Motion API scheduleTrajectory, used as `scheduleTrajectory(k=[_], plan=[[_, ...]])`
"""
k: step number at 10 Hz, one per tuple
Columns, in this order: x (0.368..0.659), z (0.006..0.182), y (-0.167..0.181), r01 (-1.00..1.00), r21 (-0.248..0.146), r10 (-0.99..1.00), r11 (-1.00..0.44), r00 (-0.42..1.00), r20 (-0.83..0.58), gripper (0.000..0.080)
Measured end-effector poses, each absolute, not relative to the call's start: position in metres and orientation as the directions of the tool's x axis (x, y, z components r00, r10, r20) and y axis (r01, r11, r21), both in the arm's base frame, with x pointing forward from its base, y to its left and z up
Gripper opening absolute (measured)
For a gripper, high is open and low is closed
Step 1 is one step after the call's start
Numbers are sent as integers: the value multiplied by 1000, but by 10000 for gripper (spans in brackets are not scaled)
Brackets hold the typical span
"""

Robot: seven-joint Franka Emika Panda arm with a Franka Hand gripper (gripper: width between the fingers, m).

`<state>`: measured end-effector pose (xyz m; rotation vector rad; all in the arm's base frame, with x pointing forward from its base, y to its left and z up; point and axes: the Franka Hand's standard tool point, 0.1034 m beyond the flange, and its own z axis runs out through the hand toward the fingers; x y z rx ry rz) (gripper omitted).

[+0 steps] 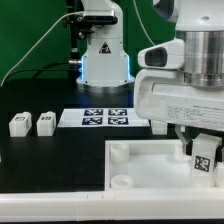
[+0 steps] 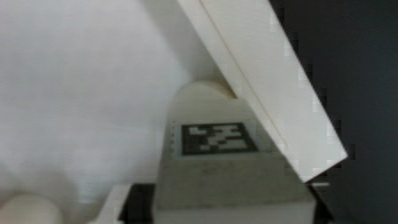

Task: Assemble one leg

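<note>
My gripper [image 1: 202, 148] is shut on a leg [image 1: 204, 163], a small white block whose black-and-white tag faces the camera. It holds the leg upright over the exterior view's right part of the big white panel [image 1: 140, 195], close to or touching its surface; I cannot tell which. In the wrist view the leg [image 2: 217, 140] shows its tag between my gripper's [image 2: 222, 208] jaws, beside the panel's raised rim [image 2: 267, 90]. Two more legs [image 1: 18, 124] [image 1: 44, 123] stand on the black table at the exterior view's left.
The marker board [image 1: 105, 118] lies behind the panel. A blue-lit robot base [image 1: 104, 60] stands at the back. The panel has round sockets [image 1: 120, 152] near its left corners. Cables hang against the green backdrop.
</note>
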<state>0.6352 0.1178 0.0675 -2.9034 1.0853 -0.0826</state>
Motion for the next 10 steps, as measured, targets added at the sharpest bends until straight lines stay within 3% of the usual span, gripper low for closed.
scheduleTrajectory(k=[1,4,7,10], plan=[[635,68,117,-746,-60,-749,-663,663,26,291],[633,67,115,-985,-55,-985,-164,167,-36,291],[630,66,117,-937,-64,-937,343,-336,-97,291],[629,67,113,-924,-60,-924,377,-372,-85,292]])
